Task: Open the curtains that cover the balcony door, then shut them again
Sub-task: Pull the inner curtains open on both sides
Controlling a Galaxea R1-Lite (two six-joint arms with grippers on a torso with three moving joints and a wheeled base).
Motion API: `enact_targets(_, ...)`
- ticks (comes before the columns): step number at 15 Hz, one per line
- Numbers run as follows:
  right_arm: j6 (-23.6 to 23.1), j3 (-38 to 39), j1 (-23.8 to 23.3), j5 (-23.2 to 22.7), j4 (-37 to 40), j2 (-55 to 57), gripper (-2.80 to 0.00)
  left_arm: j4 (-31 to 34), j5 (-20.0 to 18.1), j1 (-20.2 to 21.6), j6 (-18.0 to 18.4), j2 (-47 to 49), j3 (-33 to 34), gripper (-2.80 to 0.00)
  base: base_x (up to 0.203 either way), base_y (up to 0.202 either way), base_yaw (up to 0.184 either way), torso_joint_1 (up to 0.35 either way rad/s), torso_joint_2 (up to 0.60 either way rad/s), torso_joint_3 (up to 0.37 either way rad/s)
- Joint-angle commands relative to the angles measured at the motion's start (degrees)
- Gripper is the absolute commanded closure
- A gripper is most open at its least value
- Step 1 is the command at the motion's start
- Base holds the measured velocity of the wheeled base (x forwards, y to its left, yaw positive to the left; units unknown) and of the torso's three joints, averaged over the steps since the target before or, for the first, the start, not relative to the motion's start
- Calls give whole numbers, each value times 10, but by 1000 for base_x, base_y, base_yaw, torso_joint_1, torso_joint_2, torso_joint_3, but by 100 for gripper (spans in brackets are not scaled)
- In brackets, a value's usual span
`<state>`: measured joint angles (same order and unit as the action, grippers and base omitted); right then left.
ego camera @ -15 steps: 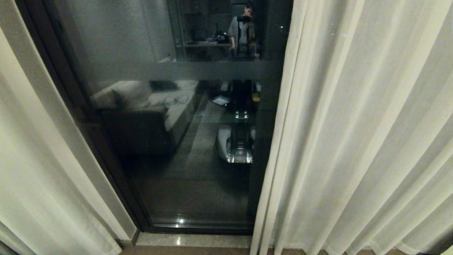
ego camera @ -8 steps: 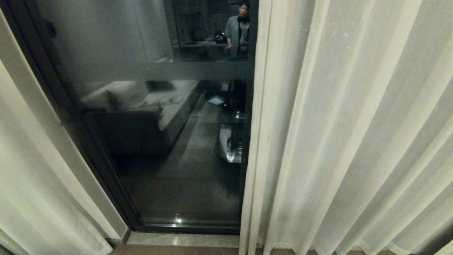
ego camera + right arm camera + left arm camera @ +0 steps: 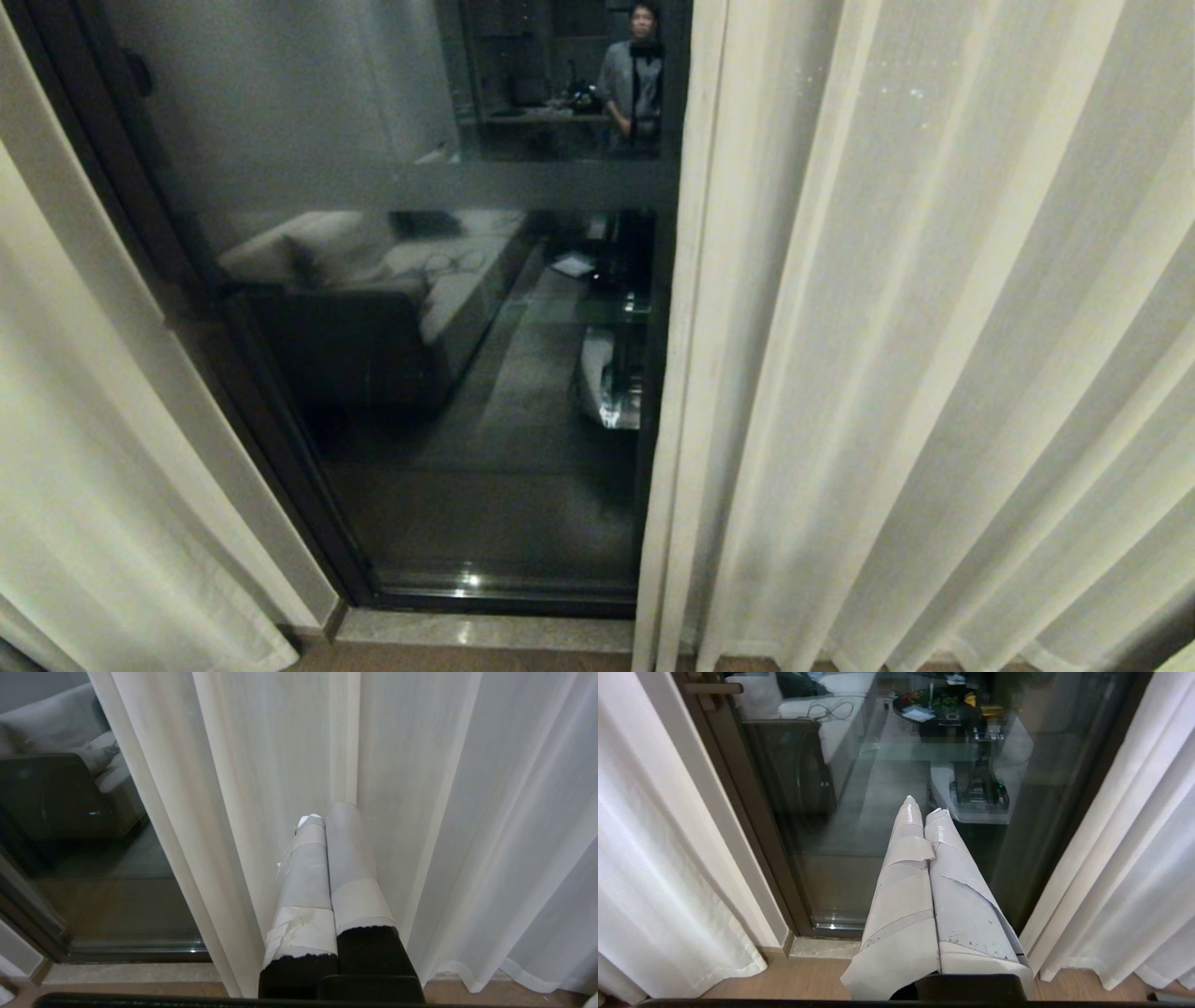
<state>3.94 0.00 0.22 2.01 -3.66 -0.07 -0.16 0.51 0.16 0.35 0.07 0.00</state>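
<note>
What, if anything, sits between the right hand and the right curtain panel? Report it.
Nothing visible. The right hand, shut, points straight at the right curtain panel with only open air between. Whether its tips touch the fabric cannot be told.

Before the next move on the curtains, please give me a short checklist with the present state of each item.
1. Left gripper shut and empty: ok.
2. Right gripper shut, pointing at the right curtain, gripping no fabric: ok.
3. Balcony door glass uncovered between the panels: ok.
4. Left curtain hangs beside the door frame: ok.
5. Right gripper touching the fabric: cannot tell.
6. Person reflected in the glass, true place: cannot tell.
</note>
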Motion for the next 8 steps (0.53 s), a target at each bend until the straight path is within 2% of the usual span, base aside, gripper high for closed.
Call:
enact_targets(1,-5,0,0,0,1,1,0,0,0,0,0,-1,-1,0,0,0,0,0,0,0)
enact_targets(5,-2,0,0,10,1,1,0,0,0,0,0,-1,0,0,0,0,0,0,0,0)
enact_targets(8,-22,0,0,3,-5,1,0,0,0,0,0,-1,-1,0,0,0,0,0,0,0)
